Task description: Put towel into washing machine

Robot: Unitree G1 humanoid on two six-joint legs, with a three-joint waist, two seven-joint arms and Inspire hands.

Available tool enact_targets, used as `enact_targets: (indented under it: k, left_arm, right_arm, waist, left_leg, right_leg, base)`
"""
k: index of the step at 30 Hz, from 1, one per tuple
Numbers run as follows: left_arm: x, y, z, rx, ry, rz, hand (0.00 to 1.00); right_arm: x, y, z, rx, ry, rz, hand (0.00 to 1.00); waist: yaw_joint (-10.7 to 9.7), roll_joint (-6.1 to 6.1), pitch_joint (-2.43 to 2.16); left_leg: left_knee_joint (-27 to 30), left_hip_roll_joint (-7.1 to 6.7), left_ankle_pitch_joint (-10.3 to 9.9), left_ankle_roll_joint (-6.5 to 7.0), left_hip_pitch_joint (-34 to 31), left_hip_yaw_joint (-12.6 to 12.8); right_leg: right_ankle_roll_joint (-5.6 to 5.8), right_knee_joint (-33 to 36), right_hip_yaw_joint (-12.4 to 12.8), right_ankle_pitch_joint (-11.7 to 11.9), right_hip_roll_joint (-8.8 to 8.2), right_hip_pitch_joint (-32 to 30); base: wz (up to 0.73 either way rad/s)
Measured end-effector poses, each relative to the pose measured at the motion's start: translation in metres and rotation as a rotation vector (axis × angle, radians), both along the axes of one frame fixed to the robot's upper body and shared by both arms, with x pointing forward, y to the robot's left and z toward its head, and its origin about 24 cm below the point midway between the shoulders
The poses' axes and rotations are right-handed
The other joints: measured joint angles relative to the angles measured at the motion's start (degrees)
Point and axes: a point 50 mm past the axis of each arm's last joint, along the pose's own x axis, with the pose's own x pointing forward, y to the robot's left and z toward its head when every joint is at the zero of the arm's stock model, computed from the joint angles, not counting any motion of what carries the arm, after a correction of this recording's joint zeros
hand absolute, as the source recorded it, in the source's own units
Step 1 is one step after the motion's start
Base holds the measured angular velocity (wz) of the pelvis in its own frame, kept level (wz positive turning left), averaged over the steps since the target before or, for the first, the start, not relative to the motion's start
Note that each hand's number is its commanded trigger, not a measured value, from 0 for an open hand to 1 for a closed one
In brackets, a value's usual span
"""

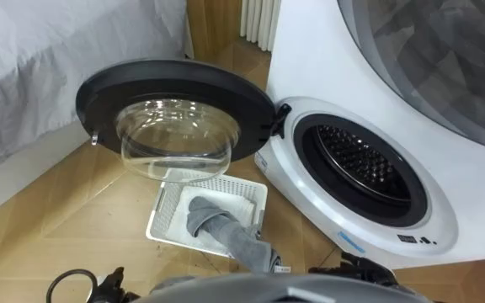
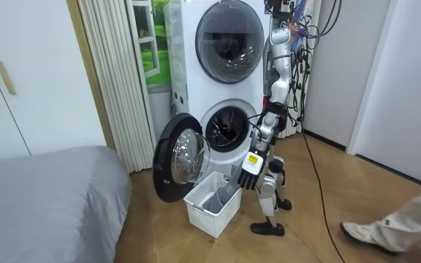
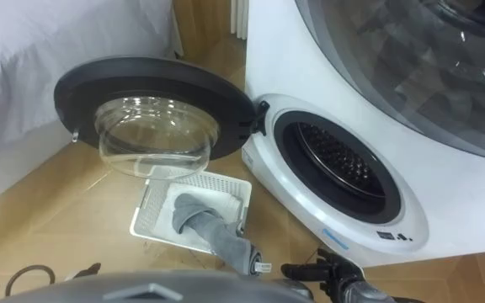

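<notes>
R hand (image 3: 327, 273), low at the bottom edge of the eye views: dark fingers are beside the raised end of the grey towel (image 1: 226, 229). The fingertips are half hidden, so whether there is any grip, and how good, is unclear. In the room view the towel sticks up out of the basket beside that hand. L hand (image 1: 112, 282) is a dark shape at the lower-left edge; can't tell its state.

Most of the towel lies in the white basket (image 1: 165, 220) on the floor, w/ one end sticking up as a column. The basket sits just under the open door (image 1: 175, 84), glass bowl bulging over its far rim. Drum opening (image 1: 365, 164) is to the right, near but not lined up w/ the towel.

Risks, as I judge them:
- If gripped by the end only, the towel could slip as its weight comes on.
- The tail could snag the basket's mesh and drag or tip it.
- On the swing right, the hanging part may brush the door hinge, or drape over the drum lip instead of going in.
- Robot stands close beside the basket; a step could knock it.
</notes>
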Motion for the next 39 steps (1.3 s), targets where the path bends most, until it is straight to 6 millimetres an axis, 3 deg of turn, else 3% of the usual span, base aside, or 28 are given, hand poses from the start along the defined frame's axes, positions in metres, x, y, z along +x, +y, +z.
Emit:
enact_targets:
  k: [3, 9, 21, 29, 32, 35, 36, 37, 38, 39]
  left_arm:
    - [0.000, 0.001, 0.000, 0.001, -0.003, -0.002, 0.00]
    - [0.002, 0.001, 0.001, 0.013, -0.009, -0.026, 0.00]
    - [0.058, -0.010, 0.008, 0.059, -0.181, -0.150, 0.00]
    - [0.086, -0.026, 0.012, 0.062, -0.236, -0.321, 0.00]
    - [0.097, -0.032, 0.014, 0.072, -0.253, -0.409, 0.00]
    - [0.120, -0.038, 0.019, 0.076, -0.295, -0.457, 0.00]
    - [0.133, -0.042, 0.023, 0.079, -0.318, -0.477, 0.00]
    - [0.145, -0.046, 0.027, 0.080, -0.338, -0.491, 0.00]
    - [0.151, -0.047, 0.029, 0.084, -0.351, -0.495, 0.00]
    - [0.164, -0.045, 0.035, 0.103, -0.382, -0.502, 0.00]
  right_arm:
    - [0.000, 0.000, 0.000, 0.000, -0.001, 0.000, 0.00]
    - [0.000, 0.000, 0.000, -0.002, -0.002, 0.009, 0.00]
    - [0.017, 0.001, 0.002, -0.017, -0.014, 0.084, 0.00]
    - [0.038, 0.005, 0.005, -0.028, -0.049, 0.187, 0.00]
    - [0.056, 0.008, 0.009, -0.039, -0.082, 0.242, 0.00]
    - [0.079, 0.015, 0.014, -0.048, -0.134, 0.287, 0.00]
    - [0.085, 0.017, 0.016, -0.061, -0.152, 0.313, 0.00]
    - [0.093, 0.019, 0.019, -0.073, -0.174, 0.339, 0.00]
    - [0.099, 0.021, 0.020, -0.076, -0.193, 0.348, 0.00]
    - [0.113, 0.027, 0.025, -0.082, -0.238, 0.367, 0.00]
  waist:
    - [-0.01, 0.01, 0.00]
    - [-0.01, 0.04, -0.03]
    - [-0.18, 0.77, -0.50]
    - [-1.11, 1.49, -0.32]
    - [-1.28, 2.07, 0.07]
    - [-1.66, 2.34, 0.88]
    - [-1.38, 2.30, 1.68]
    - [-1.14, 2.51, 2.99]
    - [-1.11, 2.53, 3.12]
    - [-1.25, 1.39, 3.44]
  left_leg:
    - [0.06, 0.07, -0.02, -0.03, 0.00, -0.01]
    - [0.28, 0.18, -0.03, -0.05, -0.32, 0.16]
    - [1.10, 0.36, 0.03, 0.02, -4.10, 0.16]
    - [1.84, 0.51, 0.32, 0.16, -9.06, 0.37]
    - [1.89, 0.70, 0.40, 0.21, -10.80, 0.47]
    - [3.14, 0.77, 0.44, 0.29, -14.35, -0.25]
    - [3.69, 1.14, 0.59, 0.54, -15.54, -1.31]
    - [4.34, 1.21, 0.56, 0.54, -16.35, -3.99]
    - [5.41, 1.17, 0.51, 0.51, -17.65, -4.98]
    - [9.66, 0.58, -0.49, -0.32, -21.78, -6.04]
  right_leg:
    - [0.00, 0.02, -1.21, 0.00, 0.00, -0.01]
    - [-0.01, 0.15, -1.21, 0.01, 0.06, -0.36]
    - [-0.14, 1.03, -2.22, 0.10, 0.06, -4.29]
    - [-0.24, 2.10, -1.71, 0.16, 0.05, -9.83]
    - [-0.22, 4.63, -1.09, 0.15, 0.09, -13.61]
    - [-0.21, 8.81, -1.38, 0.14, -0.06, -19.13]
    - [-0.32, 13.45, -1.76, -0.12, -0.29, -22.98]
    - [-0.94, 20.01, -2.20, -1.08, -0.51, -28.68]
    - [-1.46, 18.79, -1.49, -0.99, -0.28, -30.92]
    - [-2.35, 13.94, -1.55, 5.18, -0.57, -34.95]
  base:
    - [-0.02]
    - [0.00]
    - [-0.01]
    - [-0.04]
    - [-0.33]
    - [-0.41]
    - [-0.51]
    - [-0.58]
    - [-0.62]
    - [-0.36]
